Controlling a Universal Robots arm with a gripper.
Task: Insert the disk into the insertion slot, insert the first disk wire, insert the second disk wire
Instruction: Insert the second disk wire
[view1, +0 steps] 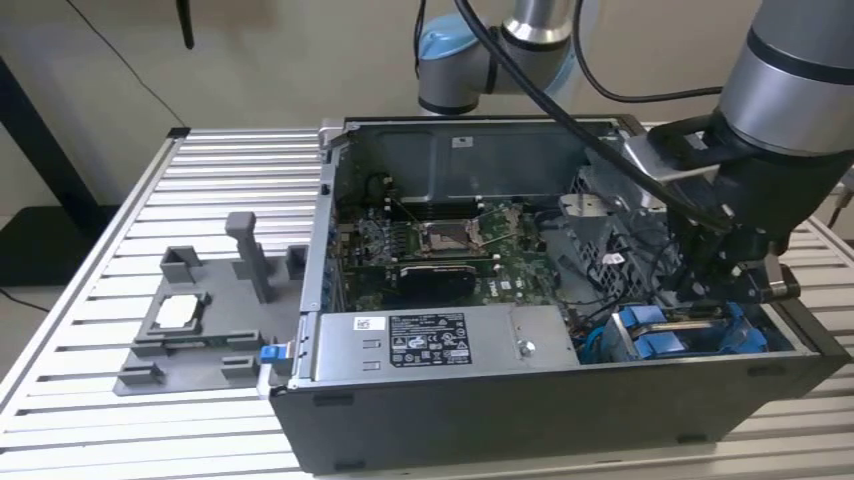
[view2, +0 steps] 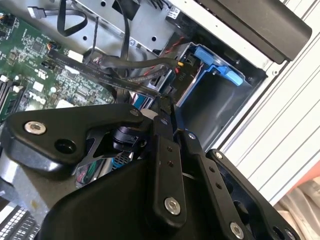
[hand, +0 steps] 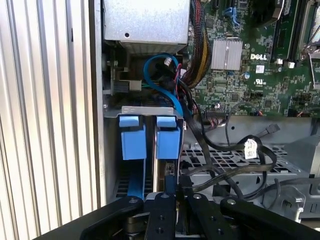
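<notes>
Ribbed metal tabletop (view1: 120, 230) carries an open computer case (view1: 534, 420). Inside it, the gripper (hand: 177, 192) hangs over the slot (hand: 150, 165) with its blue fittings, fingers (view2: 162, 145) closed together on a black cable (view2: 115, 75). The disk (hand: 162, 172) stands edge-on in the slot, directly beneath the fingertips.

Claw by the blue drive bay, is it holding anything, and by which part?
Cannot be told: the claw sits against a black cable, but no hold shows clearly.

Slatted aluminium table (view1: 160, 180), beige wall (view1: 267, 50)
</notes>
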